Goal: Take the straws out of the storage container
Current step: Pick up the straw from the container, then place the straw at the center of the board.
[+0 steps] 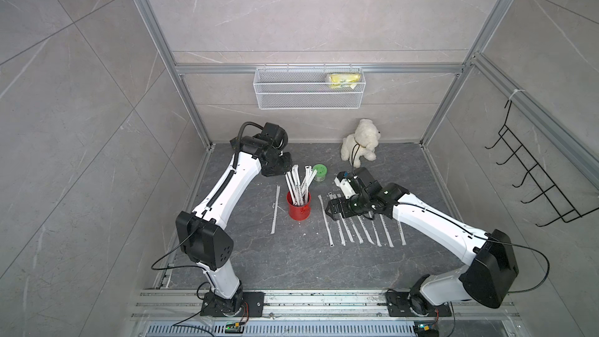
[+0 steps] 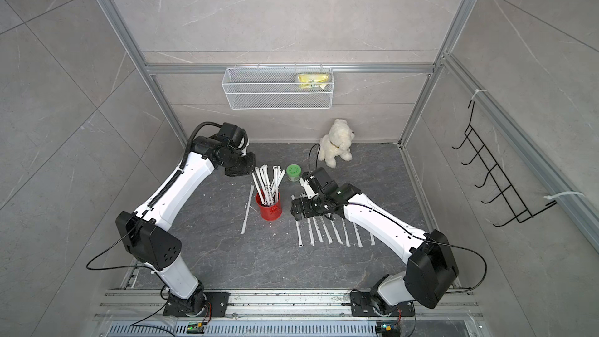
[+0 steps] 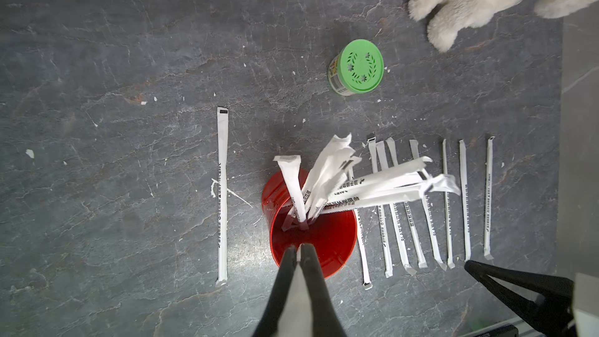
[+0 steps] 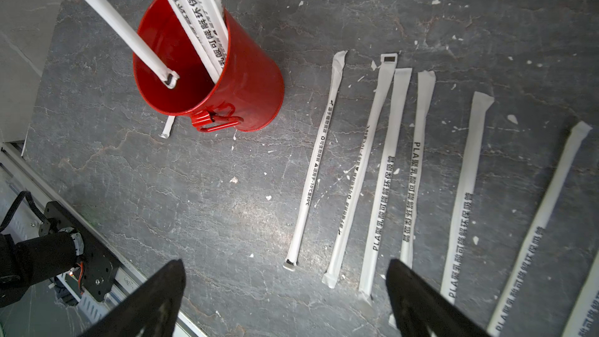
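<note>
Fingers [image 3: 285,282] of the left gripper [image 3: 299,249] are pressed together, and the wrist view shows their tips over the rim of the can [image 3: 324,244]. It cannot be told whether anything thin lies between them. Fingers [image 4: 155,296] of the right gripper [image 4: 286,264] are spread wide with nothing between them. This gripper hangs low over the straws laid out to the right of the can.

The red can stands upright on the dark stone floor [image 1: 291,260] in both top views [image 1: 299,210] [image 2: 269,210]. A bundle of straws [image 1: 299,184] stands inside it, fanned out and leaning, rising well above the rim.

To the right of the can, a row of straws [image 1: 356,228] lies flat, side by side and roughly parallel. The nearest one is just beside the can and does not touch it. To the left of the can, a single straw [image 1: 275,209] lies alone.

Behind the can and near it stands a jar [image 1: 320,171] with a green lid. Farther behind the can, toward the right, sits a white toy dog [image 1: 359,142]. Small paper scraps [image 4: 233,179] are scattered on the floor around the can.
</note>
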Tool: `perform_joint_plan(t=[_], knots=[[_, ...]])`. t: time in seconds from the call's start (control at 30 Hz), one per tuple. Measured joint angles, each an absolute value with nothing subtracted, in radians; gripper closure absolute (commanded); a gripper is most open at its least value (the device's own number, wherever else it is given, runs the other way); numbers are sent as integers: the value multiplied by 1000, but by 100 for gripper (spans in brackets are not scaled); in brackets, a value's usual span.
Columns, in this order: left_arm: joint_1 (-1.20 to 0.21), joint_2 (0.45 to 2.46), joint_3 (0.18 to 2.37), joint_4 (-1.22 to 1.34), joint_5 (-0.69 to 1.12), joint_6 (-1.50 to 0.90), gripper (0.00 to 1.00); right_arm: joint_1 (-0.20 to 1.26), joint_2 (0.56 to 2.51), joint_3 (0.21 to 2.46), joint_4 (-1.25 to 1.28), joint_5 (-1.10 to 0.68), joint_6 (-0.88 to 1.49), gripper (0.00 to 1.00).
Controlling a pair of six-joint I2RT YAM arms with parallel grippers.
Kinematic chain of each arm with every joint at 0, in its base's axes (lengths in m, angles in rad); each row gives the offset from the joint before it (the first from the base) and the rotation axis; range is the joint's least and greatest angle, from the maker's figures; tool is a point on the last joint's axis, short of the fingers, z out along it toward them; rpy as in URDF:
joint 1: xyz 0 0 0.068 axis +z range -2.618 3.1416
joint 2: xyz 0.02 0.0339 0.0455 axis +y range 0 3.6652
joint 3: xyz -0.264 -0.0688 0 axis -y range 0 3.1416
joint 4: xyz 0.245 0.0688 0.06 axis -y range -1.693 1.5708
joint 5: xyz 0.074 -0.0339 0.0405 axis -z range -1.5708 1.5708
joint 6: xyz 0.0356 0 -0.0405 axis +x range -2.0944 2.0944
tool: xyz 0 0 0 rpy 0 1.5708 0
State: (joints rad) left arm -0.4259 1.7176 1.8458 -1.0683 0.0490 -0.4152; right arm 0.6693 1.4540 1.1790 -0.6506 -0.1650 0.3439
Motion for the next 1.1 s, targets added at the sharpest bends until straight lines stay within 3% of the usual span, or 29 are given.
perform_joint_plan(t=[0.53, 1.1], knots=[[-417, 1694, 2250, -1423, -115, -318, 95, 669, 1454, 1224, -678, -165, 344, 0], [-291, 1830, 2083, -1507, -116, -273, 96, 669, 1453, 1223, -709, -145, 336, 0]])
